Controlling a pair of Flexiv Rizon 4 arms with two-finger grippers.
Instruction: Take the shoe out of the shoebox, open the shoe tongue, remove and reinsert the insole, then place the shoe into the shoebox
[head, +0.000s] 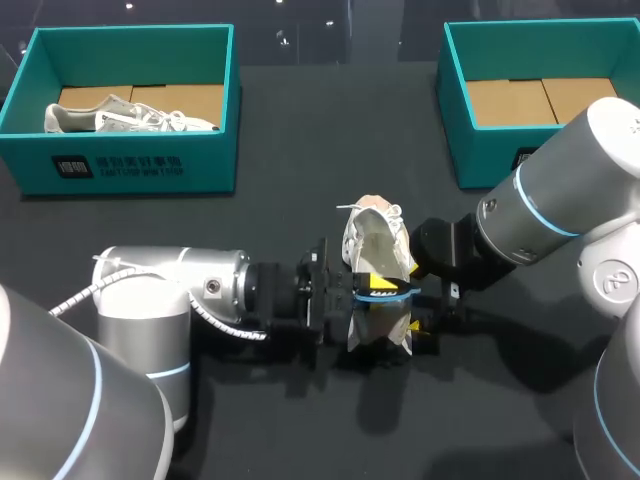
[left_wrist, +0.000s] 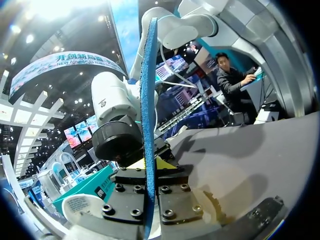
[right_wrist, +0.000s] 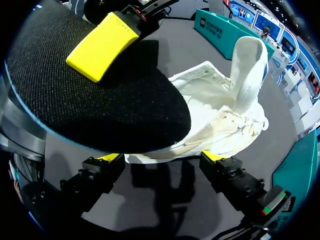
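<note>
Far left: left shoebox (head: 130, 165), containing second shoe (head: 120, 118). Centre: left gripper (left_wrist: 150, 165), fingers clamped on blue-edged insole (left_wrist: 148, 100); shoe (head: 375, 235) on table, tongue raised; right gripper (right_wrist: 162, 157), fingers open at shoe's edge. Far right: right shoebox (head: 480, 150).

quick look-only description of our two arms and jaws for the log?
The left arm and right arm are thick, rounded silver-grey tubes with thin light-blue rings at the joints. A white braided cable runs along the left arm. The wrist units are black and blocky; jaws are black with bright yellow tips.
</note>
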